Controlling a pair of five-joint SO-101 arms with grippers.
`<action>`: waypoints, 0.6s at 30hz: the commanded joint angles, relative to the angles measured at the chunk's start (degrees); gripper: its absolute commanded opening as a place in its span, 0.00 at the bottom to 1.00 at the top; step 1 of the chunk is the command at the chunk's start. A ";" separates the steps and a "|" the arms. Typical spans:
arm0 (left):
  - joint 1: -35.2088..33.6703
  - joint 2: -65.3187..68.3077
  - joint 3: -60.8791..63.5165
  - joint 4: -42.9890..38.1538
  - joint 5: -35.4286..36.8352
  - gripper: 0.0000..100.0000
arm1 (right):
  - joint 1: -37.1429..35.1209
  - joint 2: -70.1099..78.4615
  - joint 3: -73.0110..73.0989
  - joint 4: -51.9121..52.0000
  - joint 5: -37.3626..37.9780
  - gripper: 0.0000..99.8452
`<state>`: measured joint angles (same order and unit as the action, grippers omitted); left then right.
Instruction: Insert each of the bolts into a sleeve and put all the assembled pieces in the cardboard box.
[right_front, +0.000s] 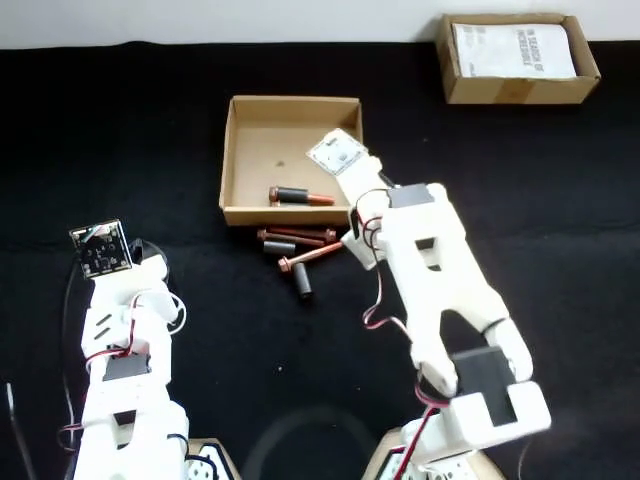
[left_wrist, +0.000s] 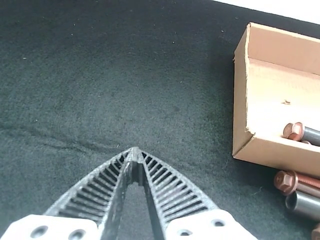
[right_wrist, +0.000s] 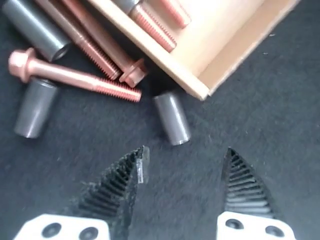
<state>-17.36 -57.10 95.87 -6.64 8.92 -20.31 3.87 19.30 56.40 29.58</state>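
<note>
Right gripper (right_wrist: 185, 162) spread — its wrist view catches a grey sleeve (right_wrist: 172, 119) by the cardboard box (right_front: 290, 140) corner. Left gripper (left_wrist: 134, 152) pressed together, 8 o'clock of box; loose bolts (right_front: 312, 255) at 6.

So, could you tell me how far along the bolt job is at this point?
Done: one sleeved bolt lies in the cardboard box. In hand: nothing yet; the right gripper is open by a loose sleeve. To do: the loose bolts and other sleeves beside the box are unassembled; the left gripper is shut, empty.
</note>
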 joint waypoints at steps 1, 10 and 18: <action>-0.66 0.13 0.66 -0.70 0.00 0.01 | 0.66 4.00 -4.97 -1.01 0.70 0.21; -0.75 0.13 0.48 -0.62 0.00 0.01 | 0.75 18.07 -15.52 -0.92 0.70 0.21; -0.75 0.04 0.48 -0.44 0.00 0.01 | 1.63 24.48 -18.68 -1.19 0.70 0.06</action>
<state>-17.36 -57.10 95.87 -6.64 8.92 -19.87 27.52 2.33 56.04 29.76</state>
